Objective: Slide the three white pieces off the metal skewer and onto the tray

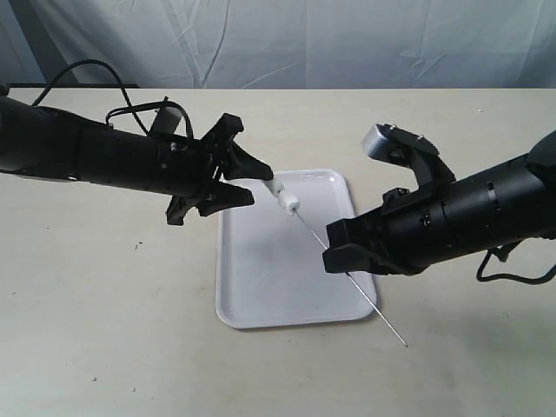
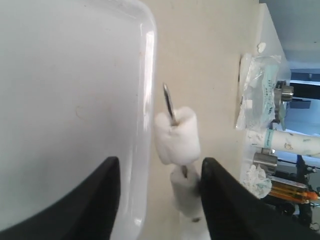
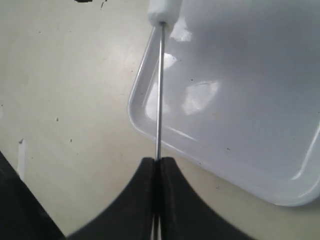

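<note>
Right hand [image 3: 159, 161] clamps the metal skewer [image 1: 378, 311], slanted over the tray [image 1: 261, 291]; white pieces [image 1: 283, 196] sit within the part-open left hand [image 1: 258, 184].

White pieces [image 1: 289, 204] sit on the skewer [image 1: 382, 317], slanting over the tray [image 1: 261, 278] on the table [image 1: 104, 347].

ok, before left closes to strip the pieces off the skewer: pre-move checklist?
1. Right gripper shut on metal skewer: ok.
2. Left gripper open, fingers either side of white pieces: ok.
3. Skewer tip bare past the pieces: ok.
4. Three pieces on skewer: cannot tell; two clear, a third half hidden.
5. Pieces over tray: ok.
</note>
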